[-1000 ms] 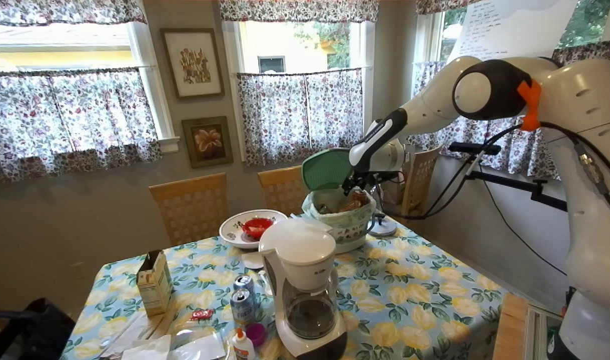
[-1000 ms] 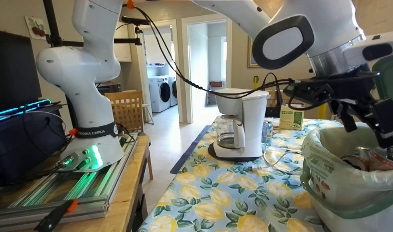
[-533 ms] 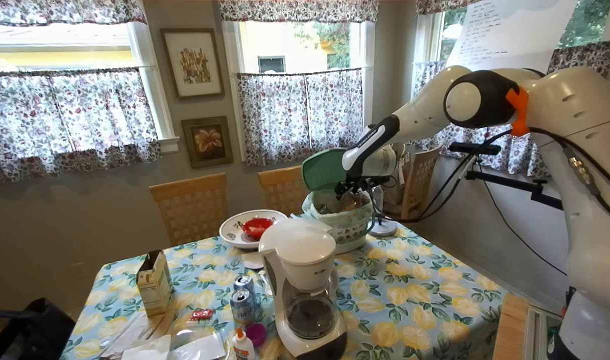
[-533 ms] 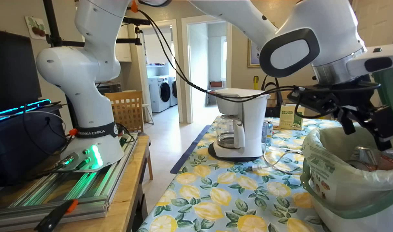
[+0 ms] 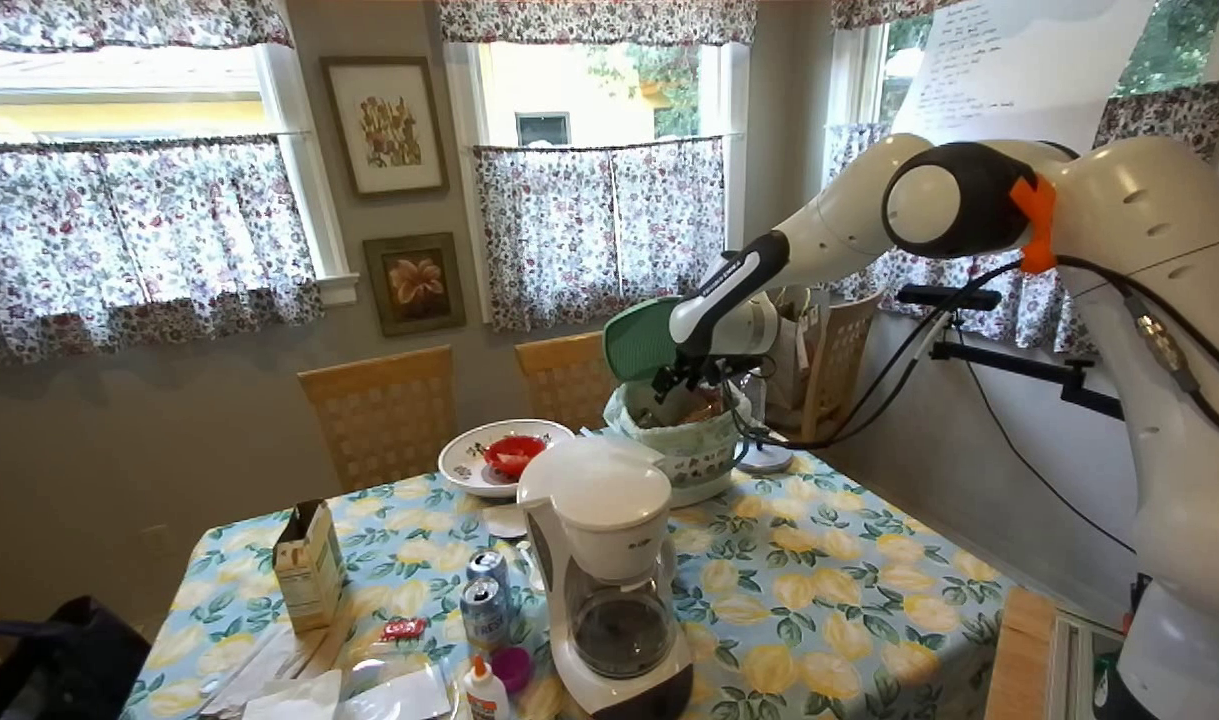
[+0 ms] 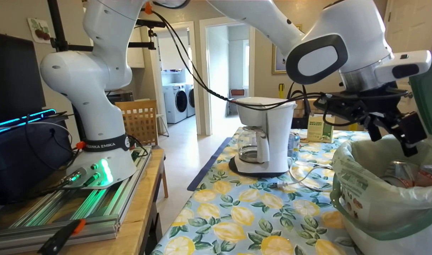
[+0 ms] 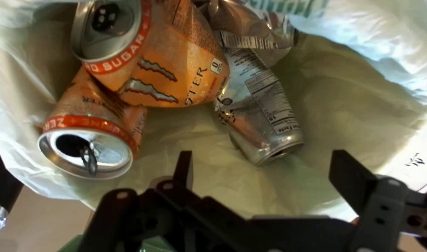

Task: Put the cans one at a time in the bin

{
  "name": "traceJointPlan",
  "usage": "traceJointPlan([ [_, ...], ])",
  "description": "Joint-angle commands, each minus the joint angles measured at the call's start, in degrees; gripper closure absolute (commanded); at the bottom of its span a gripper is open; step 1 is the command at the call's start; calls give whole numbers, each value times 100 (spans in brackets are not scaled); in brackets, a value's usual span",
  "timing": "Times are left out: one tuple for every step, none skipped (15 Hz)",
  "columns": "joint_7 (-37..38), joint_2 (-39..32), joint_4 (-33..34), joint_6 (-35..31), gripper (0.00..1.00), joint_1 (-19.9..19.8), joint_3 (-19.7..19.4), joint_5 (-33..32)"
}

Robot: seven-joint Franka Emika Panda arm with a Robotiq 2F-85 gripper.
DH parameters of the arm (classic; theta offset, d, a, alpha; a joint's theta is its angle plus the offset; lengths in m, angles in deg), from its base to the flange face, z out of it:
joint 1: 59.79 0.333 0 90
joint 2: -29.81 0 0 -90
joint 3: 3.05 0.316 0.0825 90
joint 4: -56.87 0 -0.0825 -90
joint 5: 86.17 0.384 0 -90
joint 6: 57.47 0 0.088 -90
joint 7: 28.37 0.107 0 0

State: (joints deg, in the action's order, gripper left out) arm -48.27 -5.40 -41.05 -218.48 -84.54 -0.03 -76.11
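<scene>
While the claw (image 6: pixel 393 145) hangs wide over the bin (image 6: pixel 396 232), lower right in an exterior view, the coffee maker (image 6: pixel 278 138), near mid-frame, partly hides the upright cans (image 6: pixel 295 142). Inside the bin, the wrist view shows orange cans (image 7: pixel 164 66), upper left, and a silvery can (image 7: pixel 262 105) near centre. Only an exterior view shows the bottle (image 5: pixel 484 690), lower edge, and floral curtains (image 5: pixel 119 220), upper left, beyond the lemon-print worktop (image 5: pixel 809 590).
</scene>
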Motion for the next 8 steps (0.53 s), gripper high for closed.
traceJointPlan([
  [480, 687, -478, 321, 0, 387, -338, -203],
  [675, 873, -583, 514, 0, 519, -455, -221],
  [880, 1073, -707, 690, 0, 688, -612, -300],
  [1082, 1278, -813, 915, 0, 847, -753, -390],
  [1406, 1469, -901, 1134, 0, 1058, -964, -572],
  [1686, 1648, -957, 1355, 0, 1230, -1131, -769],
  [1997, 1819, -992, 1552, 0, 1393, -1289, -999],
  [2407, 1955, -1003, 1634, 0, 1581, -1486, -1339],
])
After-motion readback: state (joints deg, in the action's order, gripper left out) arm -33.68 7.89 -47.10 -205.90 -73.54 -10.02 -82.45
